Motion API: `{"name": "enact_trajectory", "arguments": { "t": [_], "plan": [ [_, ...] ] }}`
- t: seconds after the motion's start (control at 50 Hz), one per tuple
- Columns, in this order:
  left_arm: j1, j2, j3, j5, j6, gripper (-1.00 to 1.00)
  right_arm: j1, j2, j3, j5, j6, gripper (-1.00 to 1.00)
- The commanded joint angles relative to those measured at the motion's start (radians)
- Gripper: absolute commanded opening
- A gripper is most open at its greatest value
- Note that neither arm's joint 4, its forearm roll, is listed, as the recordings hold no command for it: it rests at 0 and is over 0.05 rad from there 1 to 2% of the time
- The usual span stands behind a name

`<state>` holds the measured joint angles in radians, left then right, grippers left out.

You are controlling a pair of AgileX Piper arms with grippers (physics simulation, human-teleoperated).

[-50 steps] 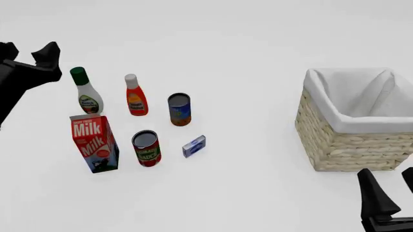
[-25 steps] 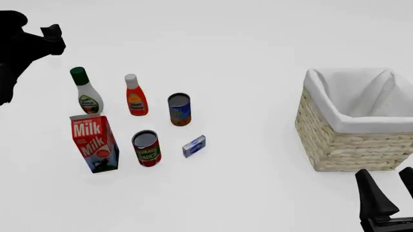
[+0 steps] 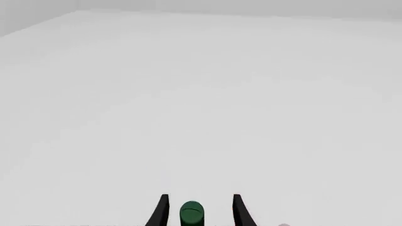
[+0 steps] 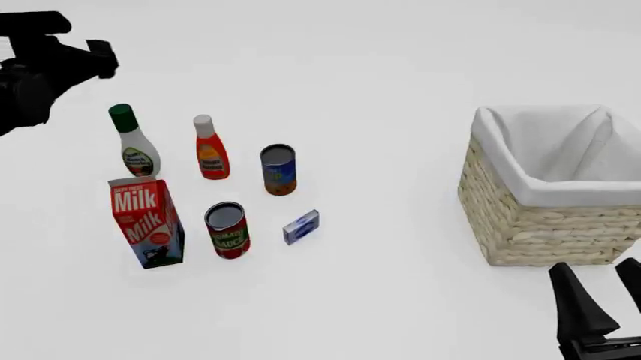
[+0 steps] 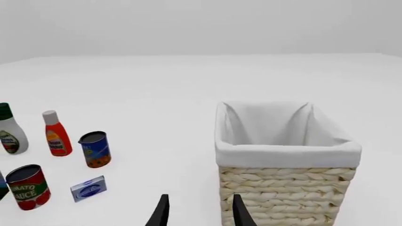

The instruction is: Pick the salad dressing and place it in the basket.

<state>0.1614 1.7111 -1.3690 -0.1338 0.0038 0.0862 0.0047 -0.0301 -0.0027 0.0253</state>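
Observation:
The salad dressing (image 4: 133, 142), a white bottle with a dark green cap, stands upright at the back left of the grocery group. My left gripper (image 4: 85, 41) hovers above and to the left of it, apart from it and open. In the left wrist view the green cap of the salad dressing (image 3: 191, 213) shows low between the left gripper's (image 3: 200, 196) two fingers. The basket (image 4: 521, 225), tan wicker with white lining, stands at the right with nothing showing inside. My right gripper (image 4: 601, 292) is open, low, just in front of the basket (image 5: 283, 197).
Near the dressing stand a red bottle with a white cap (image 4: 210, 148), a blue can (image 4: 278, 170), a milk carton (image 4: 146, 222), a tomato sauce can (image 4: 227, 229) and a small blue box (image 4: 300, 226). White table lies between the groceries and the basket.
My left gripper has risen, moved right and turned, coming closer to the space above the salad dressing. The right gripper has barely moved.

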Motion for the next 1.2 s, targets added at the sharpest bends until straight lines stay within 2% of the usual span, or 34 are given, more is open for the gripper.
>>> {"name": "enact_trajectory", "arguments": {
  "t": [0.02,0.38,0.56,0.78,1.2],
  "plan": [
    [0.008,0.125,-0.153,0.098,-0.012,1.00,0.007,0.000,-0.005,0.006,0.006,1.00],
    [0.027,0.250,-0.311,0.211,0.004,1.00,0.014,0.000,-0.017,0.021,-0.003,1.00],
    [0.029,0.295,-0.341,0.235,-0.010,1.00,0.020,0.002,-0.019,0.021,-0.006,1.00],
    [0.025,0.332,-0.348,0.238,-0.020,1.00,0.026,-0.001,-0.021,0.027,-0.005,1.00],
    [0.021,0.380,-0.294,0.193,-0.024,1.00,0.027,-0.001,-0.025,0.038,-0.002,1.00]
  ]
}}
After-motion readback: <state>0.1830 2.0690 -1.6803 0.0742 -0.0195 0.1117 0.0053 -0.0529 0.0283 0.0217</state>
